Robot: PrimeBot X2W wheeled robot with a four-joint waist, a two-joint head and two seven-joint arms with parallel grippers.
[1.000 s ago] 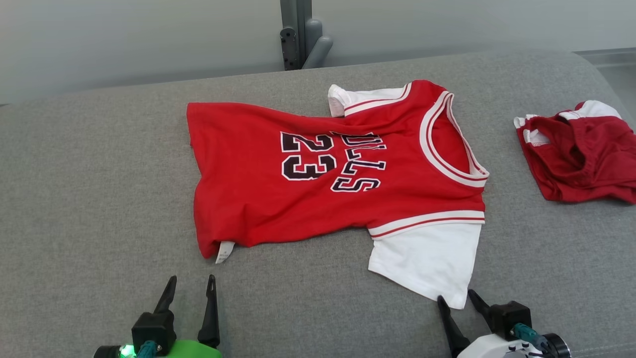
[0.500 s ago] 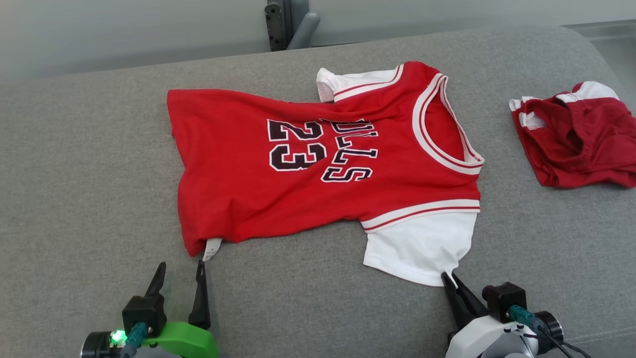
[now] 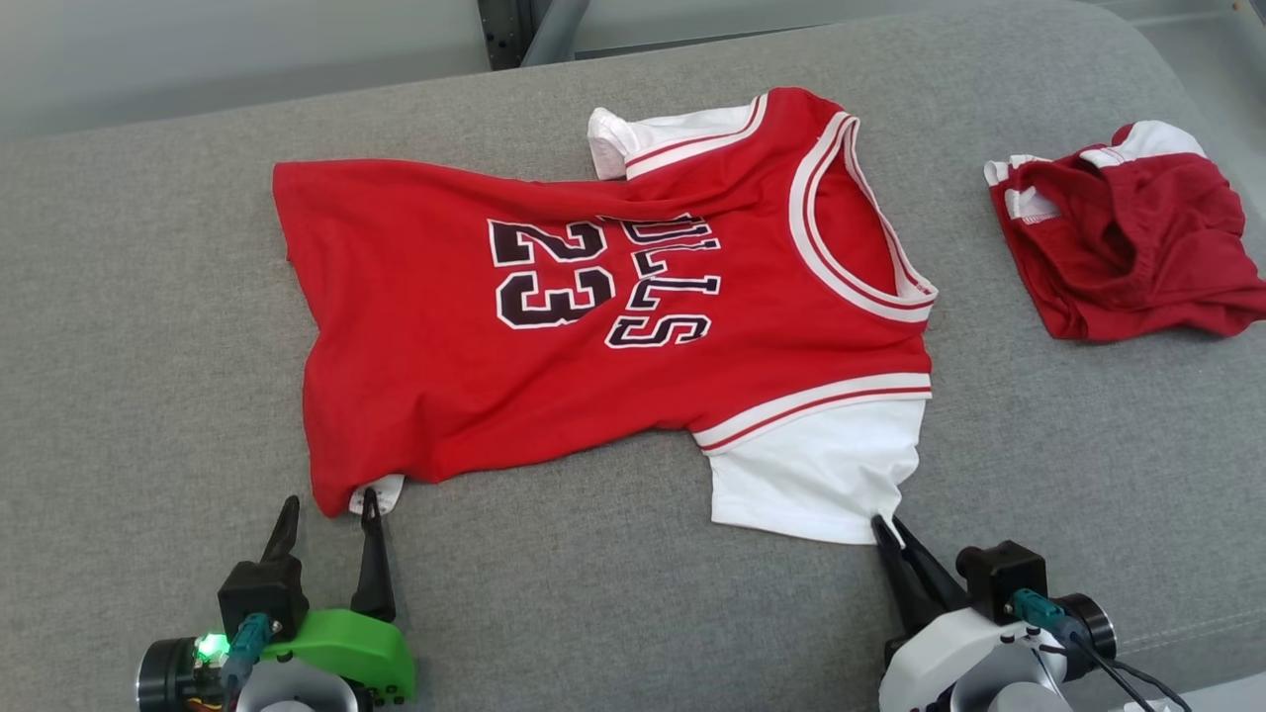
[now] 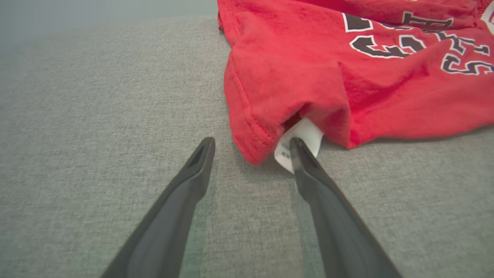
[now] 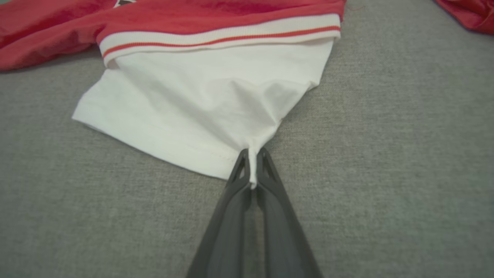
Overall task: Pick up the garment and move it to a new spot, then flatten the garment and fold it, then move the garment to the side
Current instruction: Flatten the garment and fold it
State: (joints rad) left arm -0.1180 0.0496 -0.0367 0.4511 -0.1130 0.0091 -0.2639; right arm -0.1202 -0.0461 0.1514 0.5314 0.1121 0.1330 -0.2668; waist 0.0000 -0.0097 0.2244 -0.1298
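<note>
The right gripper [image 5: 251, 153] clamped the white sleeve [image 5: 200, 100] of the red fabric jersey [image 3: 445, 386]; the left gripper [image 4: 251, 141] gaped wide beside its hem.

The jersey [image 3: 593, 326] is occupying the centre of the grey cushion [image 3: 148, 346]. Bare cushion is lying open at 9 o'clock and along 6 o'clock, between the left gripper [image 3: 329, 496] and the right gripper [image 3: 887, 522]. A second red garment [image 3: 1118, 247] is blocking 2 o'clock; a clear lane is running between the two garments
</note>
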